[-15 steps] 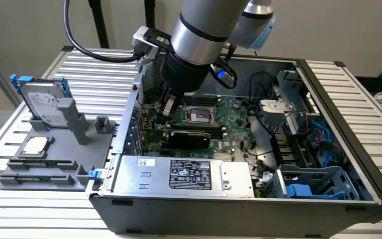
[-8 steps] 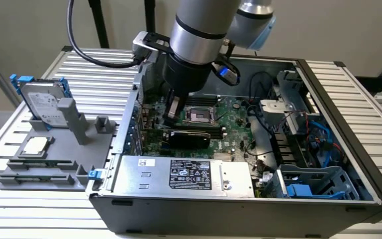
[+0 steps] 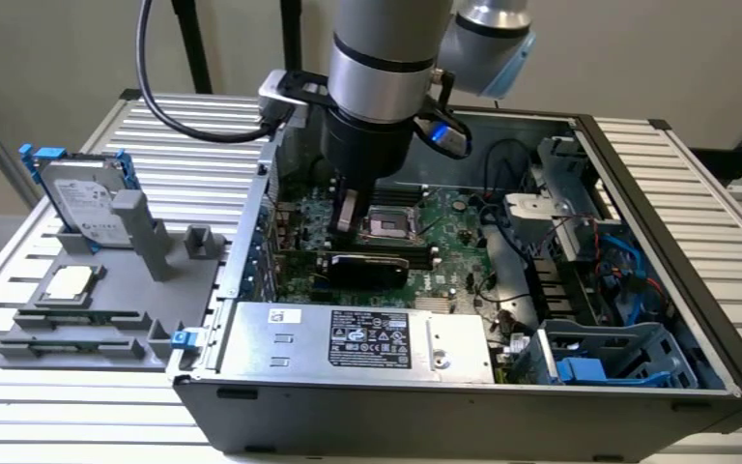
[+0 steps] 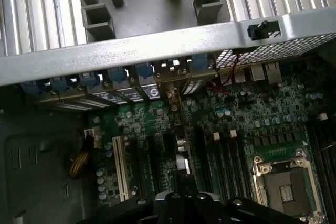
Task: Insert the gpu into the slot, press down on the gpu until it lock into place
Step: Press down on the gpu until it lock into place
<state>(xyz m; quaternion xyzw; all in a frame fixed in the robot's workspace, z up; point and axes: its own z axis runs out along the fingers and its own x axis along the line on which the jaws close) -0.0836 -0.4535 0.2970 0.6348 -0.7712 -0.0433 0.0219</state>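
Left of the case (image 3: 680, 290) lies the drive (image 3: 81, 198). Inside the case, the gpu (image 3: 364, 266) stands on the motherboard (image 3: 455, 251), beside the socket (image 3: 388, 228). Above it, the gripper (image 3: 345, 217); whether it grips, I cannot tell.

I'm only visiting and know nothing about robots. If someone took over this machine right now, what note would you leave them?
Claw: down inside the open computer case, just above the gpu; its grip cannot be told.
Gpu: standing upright on the motherboard, beside the processor socket.
Done: the card has been brought to the board.
Left: it is not clear whether the card is fully seated and locked, so treat the press-down as unconfirmed.
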